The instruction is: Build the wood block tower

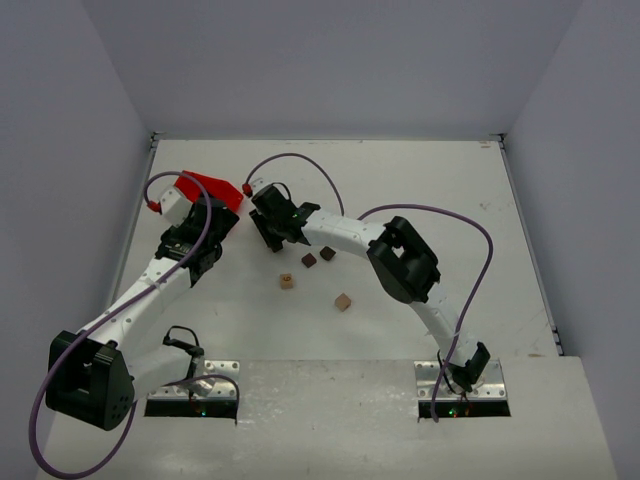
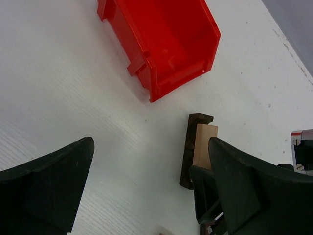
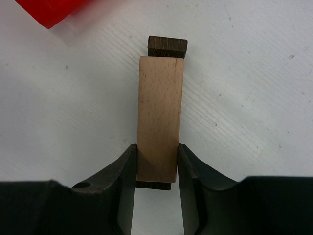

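While the right pincer (image 3: 156,149) clamps the tan block (image 3: 161,98) atop the dark block (image 3: 167,47), the left pincer (image 2: 149,147) gapes empty. Likely light, stiff wood: grip flat sides.

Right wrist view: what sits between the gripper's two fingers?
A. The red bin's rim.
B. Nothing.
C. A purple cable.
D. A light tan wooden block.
D: the right gripper has a finger against each side of the light tan block, with a dark brown block showing past its far end.
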Controlling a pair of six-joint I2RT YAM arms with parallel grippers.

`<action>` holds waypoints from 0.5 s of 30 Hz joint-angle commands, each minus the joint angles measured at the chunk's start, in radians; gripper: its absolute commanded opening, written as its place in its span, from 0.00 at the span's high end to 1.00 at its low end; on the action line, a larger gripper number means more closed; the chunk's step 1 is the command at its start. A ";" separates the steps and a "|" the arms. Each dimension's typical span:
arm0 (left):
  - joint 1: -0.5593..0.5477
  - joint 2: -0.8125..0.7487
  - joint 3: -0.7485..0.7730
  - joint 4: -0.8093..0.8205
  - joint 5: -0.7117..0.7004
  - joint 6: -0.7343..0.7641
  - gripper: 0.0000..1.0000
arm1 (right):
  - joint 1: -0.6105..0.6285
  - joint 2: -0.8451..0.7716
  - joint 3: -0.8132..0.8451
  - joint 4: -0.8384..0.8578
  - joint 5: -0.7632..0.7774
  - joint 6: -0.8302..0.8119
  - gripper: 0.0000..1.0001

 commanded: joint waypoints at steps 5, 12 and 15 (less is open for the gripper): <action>0.013 -0.016 -0.002 0.041 -0.002 0.009 0.00 | -0.002 -0.032 0.036 0.039 0.014 0.001 0.62; 0.013 -0.016 -0.003 0.041 -0.001 0.009 0.00 | -0.002 -0.022 0.047 0.046 0.012 -0.002 0.62; 0.013 -0.016 -0.003 0.041 -0.001 0.008 0.00 | -0.002 -0.020 0.049 0.050 0.009 -0.002 0.61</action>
